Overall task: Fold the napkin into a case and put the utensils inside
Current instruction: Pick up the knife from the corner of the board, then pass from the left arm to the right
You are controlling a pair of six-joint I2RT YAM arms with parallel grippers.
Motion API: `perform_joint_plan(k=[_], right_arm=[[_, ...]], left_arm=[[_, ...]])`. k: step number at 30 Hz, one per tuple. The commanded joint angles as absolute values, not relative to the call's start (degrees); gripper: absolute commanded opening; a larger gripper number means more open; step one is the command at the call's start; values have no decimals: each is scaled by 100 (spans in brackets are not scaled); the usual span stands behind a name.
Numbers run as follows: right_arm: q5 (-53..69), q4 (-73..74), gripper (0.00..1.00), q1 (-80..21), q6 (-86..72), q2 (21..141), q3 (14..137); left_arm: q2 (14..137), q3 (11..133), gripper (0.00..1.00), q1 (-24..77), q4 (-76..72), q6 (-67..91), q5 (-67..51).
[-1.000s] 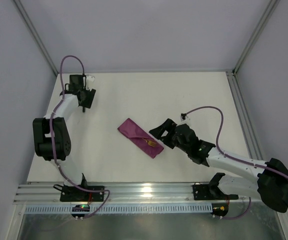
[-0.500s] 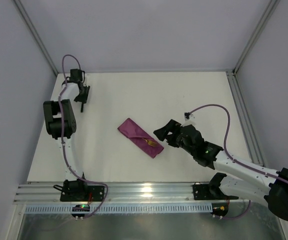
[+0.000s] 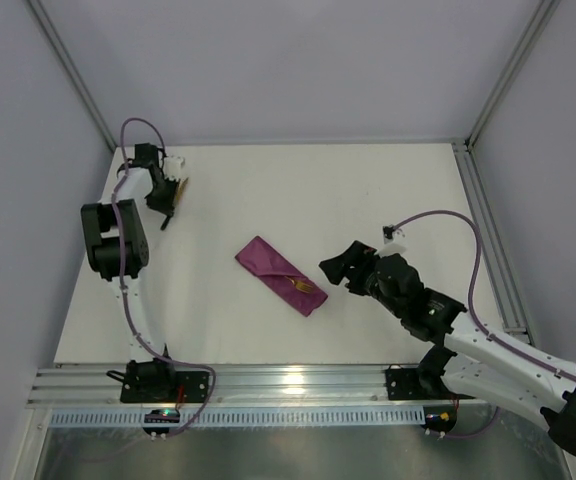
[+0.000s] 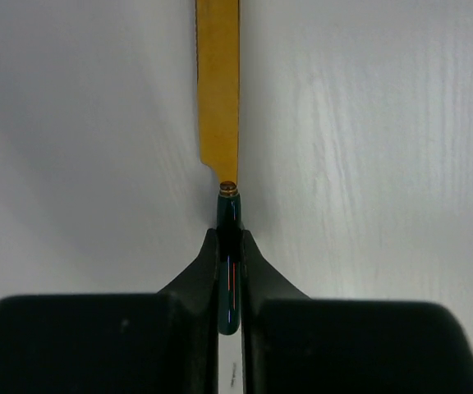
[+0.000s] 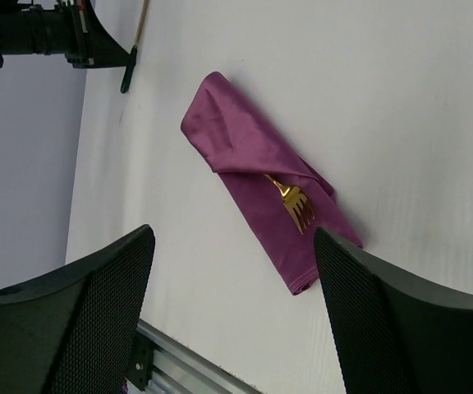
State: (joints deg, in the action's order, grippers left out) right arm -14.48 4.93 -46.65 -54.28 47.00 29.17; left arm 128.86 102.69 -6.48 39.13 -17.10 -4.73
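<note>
The napkin [image 3: 273, 268] lies mid-table, folded into a slim magenta case [image 5: 249, 168] set on a diagonal. A gold fork [image 3: 304, 286] sticks out of its lower right end, tines showing [image 5: 296, 203]. At the far left back corner my left gripper [image 3: 169, 204] is shut on the dark handle of the gold knife [image 4: 218, 98]. The blade points straight ahead from the gripper [image 4: 229, 240], just over the white table. My right gripper [image 3: 336, 269] is open and apart from the case, to its right, with nothing between its fingers [image 5: 232, 236].
The white table [image 3: 368, 200] ends in grey walls at the back and both sides. Metal frame posts [image 3: 68, 75] rise at the back corners. An aluminium rail [image 3: 288, 385] carrying the arm bases runs along the near edge.
The left gripper has shut on the knife's handle, and its wrist has turned at the back left corner. The right arm has drawn back to the right, away from the case, still open.
</note>
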Motion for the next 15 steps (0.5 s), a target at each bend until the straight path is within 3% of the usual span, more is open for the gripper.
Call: perform_joint_plan(k=[1, 5, 8, 11, 15], right_arm=[[-1697, 729, 82, -4676, -4766, 4509, 3208], [-953, 905, 86, -4571, -3983, 4596, 3576], [-704, 1396, 86, -4439, -3543, 4719, 3997], [-511, 1880, 87, -4027, -3367, 4606, 4122], [578, 1960, 86, -2973, -3428, 4053, 3832]], left_arm=[[11872, 9363, 0, -624, 4108, -1950, -1589], [10097, 8027, 0, -125, 3840, -2810, -2389], [8988, 7393, 0, 1022, 4472, -3979, -2461], [8282, 6865, 0, 2314, 4919, -4768, -2627], [8226, 6496, 0, 3748, 5106, -5553, -2331]])
